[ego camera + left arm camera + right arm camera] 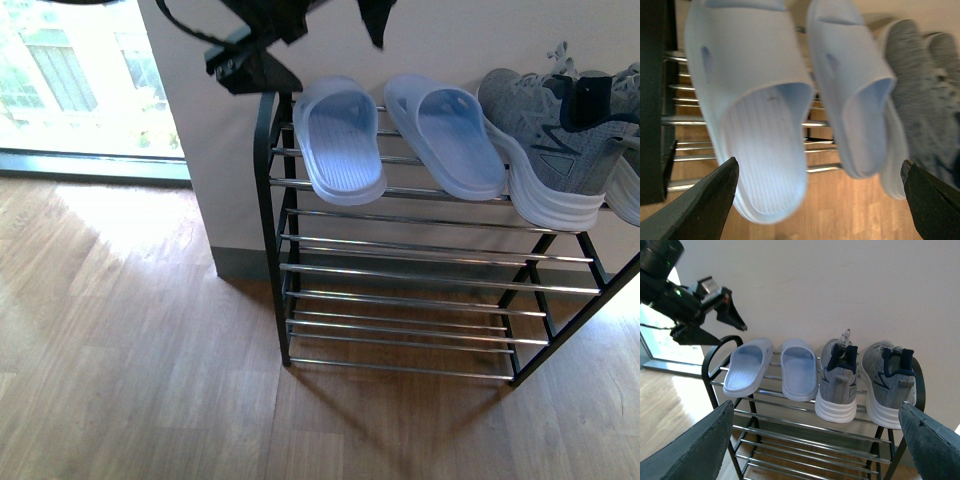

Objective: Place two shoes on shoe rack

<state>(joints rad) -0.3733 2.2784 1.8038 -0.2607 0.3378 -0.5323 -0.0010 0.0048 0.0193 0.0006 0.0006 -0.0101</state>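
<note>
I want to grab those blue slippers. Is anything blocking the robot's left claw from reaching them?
Nothing visible does. The left gripper hangs open above the rack's left end, with only air between it and the nearest pale blue slide on the top tier.

wall (pixel 440 40): plain white | floor (pixel 130 380): light wood planks | window (pixel 70 80): bright daylight

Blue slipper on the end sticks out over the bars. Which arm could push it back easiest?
Probably the left. Its open fingers frame that slipper close up; the right fingers sit farther back, facing the whole rack.
</note>
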